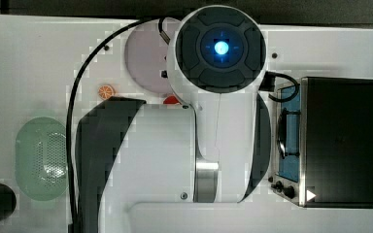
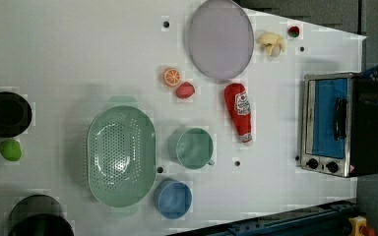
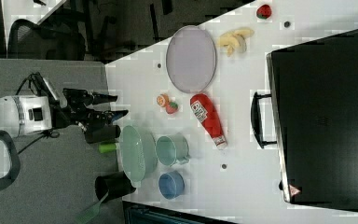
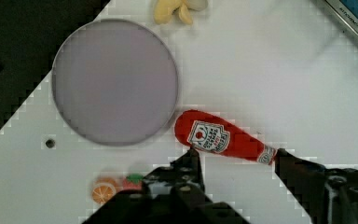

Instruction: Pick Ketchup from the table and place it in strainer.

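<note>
Ketchup (image 2: 239,113) lies flat beside strainer's (image 2: 121,156) neighbouring mug (image 2: 194,148).

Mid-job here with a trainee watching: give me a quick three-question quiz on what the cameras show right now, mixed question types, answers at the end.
1. True or false: the ketchup bottle is standing upright on the table.
2. In the left view, which lies closest to the orange slice? A) strawberry B) banana C) blue cup
3. Fill in: the gripper has its fingers ____, with nothing between them.

Key
1. False: it lies on its side, between the purple plate and the toaster oven.
2. A
3. open. The strainer holds nothing yet.
</note>
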`<act>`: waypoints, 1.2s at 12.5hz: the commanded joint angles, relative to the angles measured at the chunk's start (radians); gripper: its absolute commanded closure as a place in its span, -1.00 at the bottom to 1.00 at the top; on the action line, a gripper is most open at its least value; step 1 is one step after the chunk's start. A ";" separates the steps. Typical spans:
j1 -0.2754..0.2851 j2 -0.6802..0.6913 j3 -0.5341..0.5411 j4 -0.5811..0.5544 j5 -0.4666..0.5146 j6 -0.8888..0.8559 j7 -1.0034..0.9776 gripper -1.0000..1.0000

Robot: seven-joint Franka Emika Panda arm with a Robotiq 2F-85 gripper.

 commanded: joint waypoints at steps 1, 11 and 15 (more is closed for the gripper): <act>-0.109 -0.199 0.058 -0.074 0.012 -0.156 -0.032 -0.58; -0.103 -0.040 0.100 -0.176 0.012 0.007 -0.236 -1.00; -0.100 0.043 0.125 -0.252 0.012 0.175 -0.527 -1.00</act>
